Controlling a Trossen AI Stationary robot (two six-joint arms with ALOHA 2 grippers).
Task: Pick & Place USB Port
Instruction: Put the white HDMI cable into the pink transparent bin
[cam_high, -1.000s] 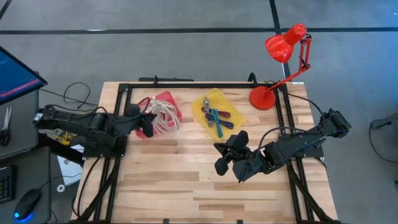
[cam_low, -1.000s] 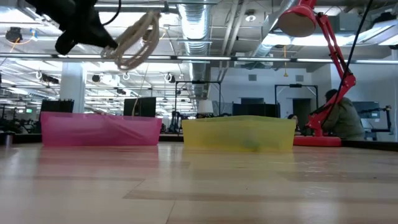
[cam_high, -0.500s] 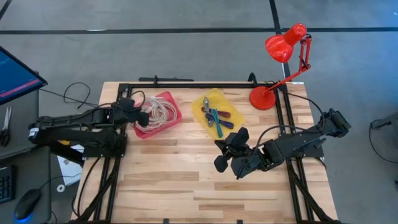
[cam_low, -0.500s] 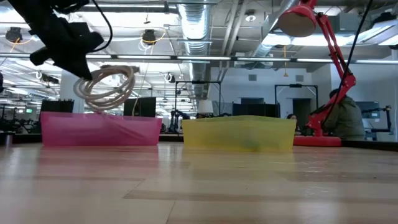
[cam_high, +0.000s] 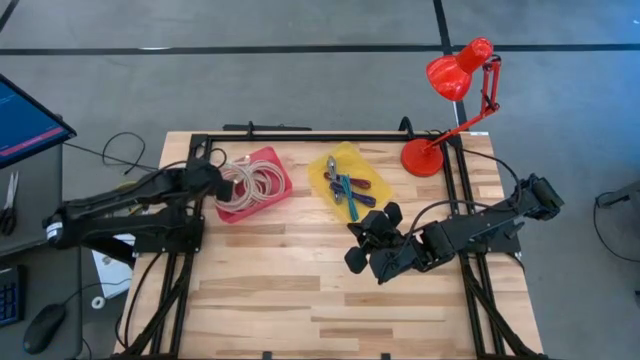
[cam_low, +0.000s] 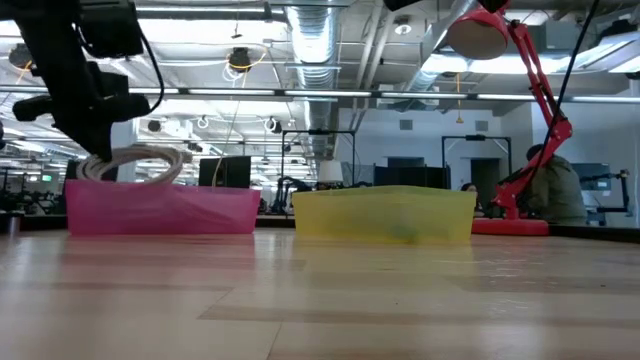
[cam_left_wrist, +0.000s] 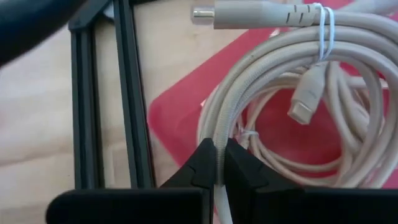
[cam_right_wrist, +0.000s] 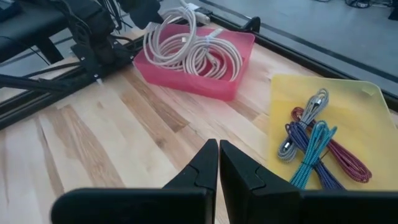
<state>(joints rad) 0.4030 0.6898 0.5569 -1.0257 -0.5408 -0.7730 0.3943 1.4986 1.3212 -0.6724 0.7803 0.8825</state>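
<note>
**Left hand pinching white cable coil at pink tray**

Coiled white USB cable (cam_high: 252, 181) sits in the shallow pink plastic tray (cam_high: 277, 192) at the back left of the wooden tabletop (cam_high: 300, 290). In the high view the coil lies mostly flat, loops filling the tray. In the left wrist view one beige plug (cam_left_wrist: 249, 14) sticks straight out along the coil's outer edge, long axis in line with the strand it belongs to; a second, smaller plug (cam_left_wrist: 306, 102) lies inside the loops, angled across them. Thin white tie wraps the bundle near the first plug.

Left hand (cam_left_wrist: 216, 163) is at the tray's outer edge, fingers clenched on one strand of the white cable, strand running up between the tips. Low view: the cable (cam_low: 135, 161) rests just at the pink tray (cam_low: 160, 210) rim, the left arm above it.

Right hand (cam_right_wrist: 218, 160) hangs over mid-tabletop, just in front of the yellow plastic tray (cam_high: 375, 178), fingers pressed together, holding nothing. That tray carries a bunch of blue, purple and red braided cables (cam_right_wrist: 317, 149).

Red desk lamp (cam_high: 455, 90) stands at the back right corner.
</note>
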